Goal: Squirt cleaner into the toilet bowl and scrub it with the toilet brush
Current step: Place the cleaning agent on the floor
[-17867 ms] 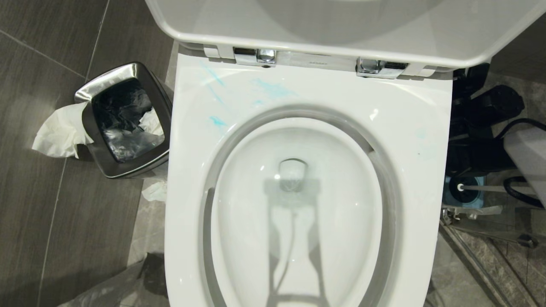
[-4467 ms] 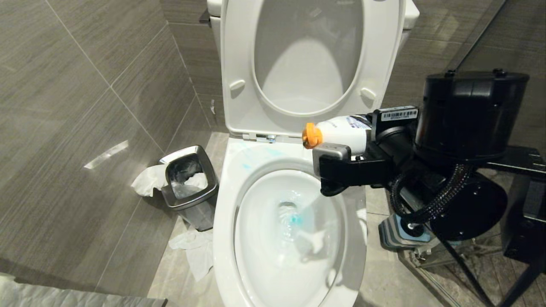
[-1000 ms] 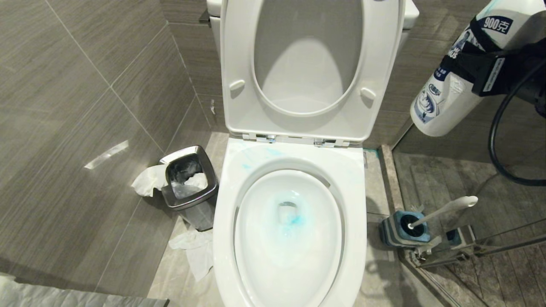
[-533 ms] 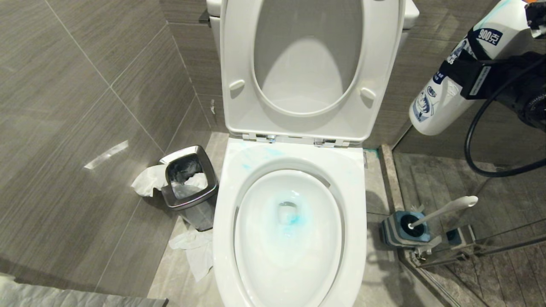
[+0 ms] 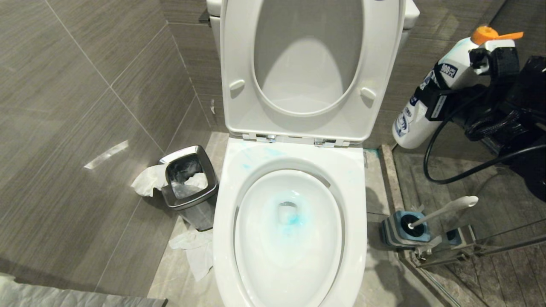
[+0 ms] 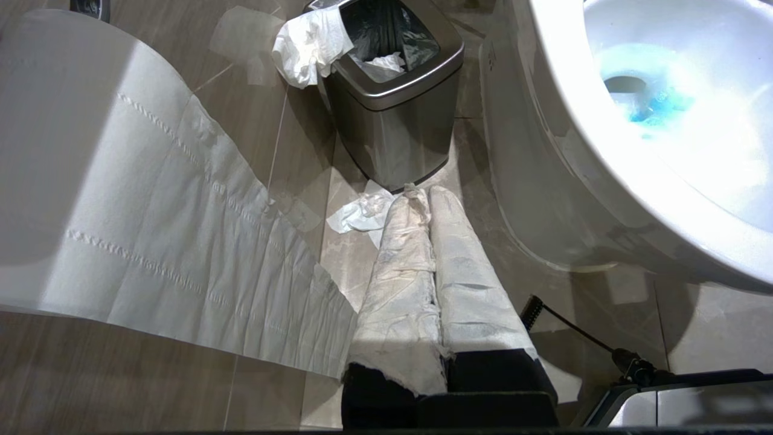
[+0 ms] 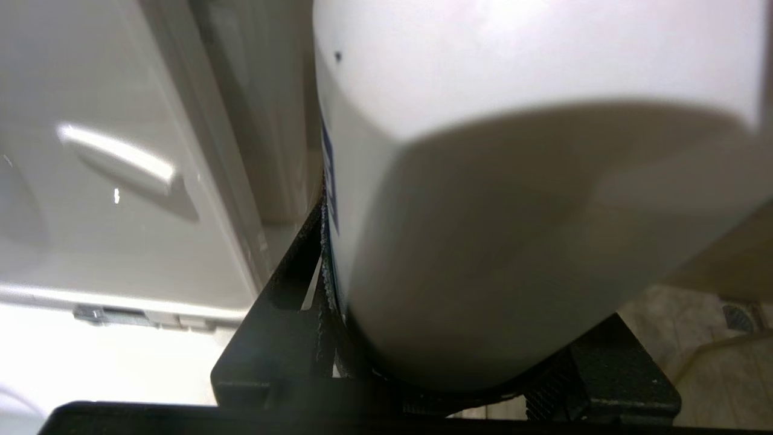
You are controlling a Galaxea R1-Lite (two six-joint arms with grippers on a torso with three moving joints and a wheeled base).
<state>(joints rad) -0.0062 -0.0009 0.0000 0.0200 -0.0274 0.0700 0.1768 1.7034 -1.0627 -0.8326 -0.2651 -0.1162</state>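
Right claw (image 5: pixel 443 100) is clamped round the white cleaner bottle (image 5: pixel 420 115), now tipped nozzle-up and lower than a second ago. Left claw (image 6: pixel 430 199) is pinched shut by the floor. Blue cleaner (image 5: pixel 292 219) pools in the toilet bowl (image 5: pixel 294 164); toilet brush (image 5: pixel 445 209) stands in its holder (image 5: pixel 399 232)

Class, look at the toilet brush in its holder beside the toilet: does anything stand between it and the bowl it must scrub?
Nothing visible does. The toilet brush stands in its holder, and the toilet bowl is open, seat and lid raised.
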